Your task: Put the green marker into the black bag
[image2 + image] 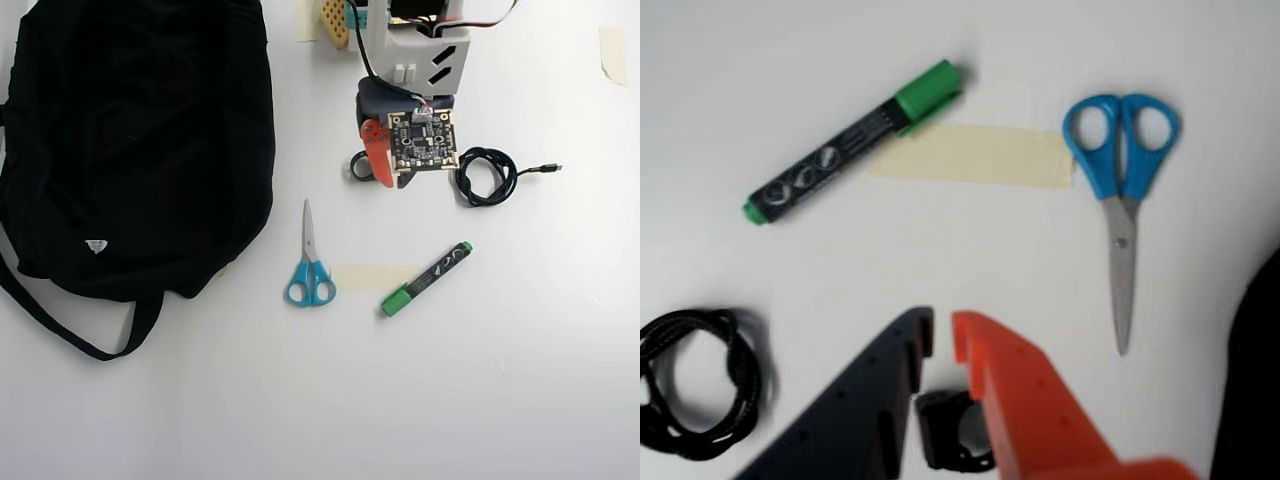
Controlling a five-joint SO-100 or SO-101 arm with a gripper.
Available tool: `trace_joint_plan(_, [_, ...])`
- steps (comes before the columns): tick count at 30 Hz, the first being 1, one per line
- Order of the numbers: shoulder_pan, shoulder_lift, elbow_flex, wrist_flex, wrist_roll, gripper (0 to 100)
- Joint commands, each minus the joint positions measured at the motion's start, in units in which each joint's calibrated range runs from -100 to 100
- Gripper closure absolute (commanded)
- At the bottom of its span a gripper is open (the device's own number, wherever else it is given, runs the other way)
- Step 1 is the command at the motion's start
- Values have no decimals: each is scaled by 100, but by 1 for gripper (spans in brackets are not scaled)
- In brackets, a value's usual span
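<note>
The claw hovers low above the white surface, holding nothing. Its dark finger and orange finger stand close together, with only a narrow gap between the tips. Just under it sits a small black ring-shaped thing, and to the left in the wrist view lies a coiled black cable.

Further out, the green marker lies flat and slanted on the surface, its cap touching the edge of a strip of pale tape. The blue-handled scissors lie beyond the other end of the tape, apart from the marker.

I think the main risk is the approach: with such a narrow opening, the fingers may push the marker so it rolls away instead of closing around it. The slanted barrel also asks for a wrist turn.

Only the overhead view shows most of the black bag, well apart from the marker, with the scissors between them. I cannot see any opening in the bag. The wrist view shows only a dark edge at the right.
</note>
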Motion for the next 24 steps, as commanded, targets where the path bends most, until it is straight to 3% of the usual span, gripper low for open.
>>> trace_joint_plan(1, [-277,-29,-246,-366,-7,98])
trace_joint_plan(9, [-614,485,-354,-1219,-143,98])
trace_joint_plan(24, [-831,2236,-2214,-1168,-663,98])
